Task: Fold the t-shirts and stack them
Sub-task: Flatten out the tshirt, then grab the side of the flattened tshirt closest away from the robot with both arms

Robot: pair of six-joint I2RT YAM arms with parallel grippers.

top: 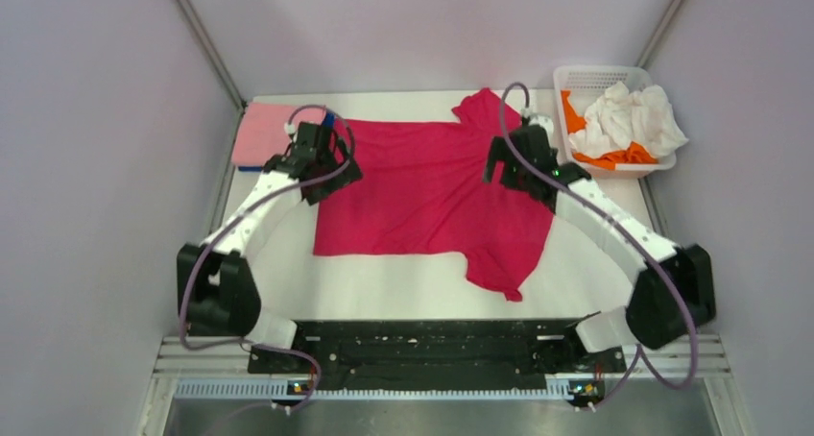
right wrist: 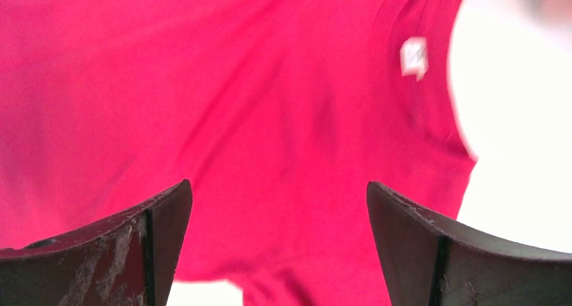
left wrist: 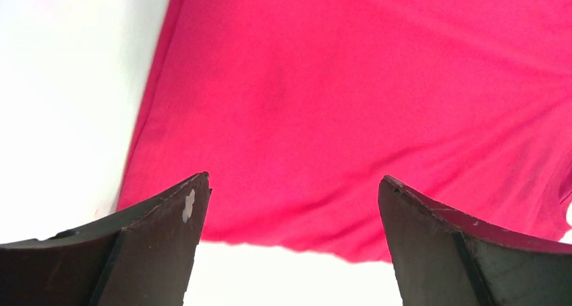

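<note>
The left gripper [left wrist: 293, 185] and right gripper [right wrist: 280, 188] gape wide, empty, over the crimson t-shirt [top: 432, 191] spread flat mid-table, at its ten and two o'clock. A folded pink t-shirt [top: 264, 133] lies at eleven, the basket [top: 587, 75] at one.

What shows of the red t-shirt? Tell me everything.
The crimson t-shirt is soft, plain cloth, spread flat and unfolded on the white table. Its hem lies toward the left, and its short sleeves stick out at the far and near sides on the right. A small white neck label shows, and the cloth has slight wrinkles. The left claw and right claw hang open over it, gripping nothing.
</note>
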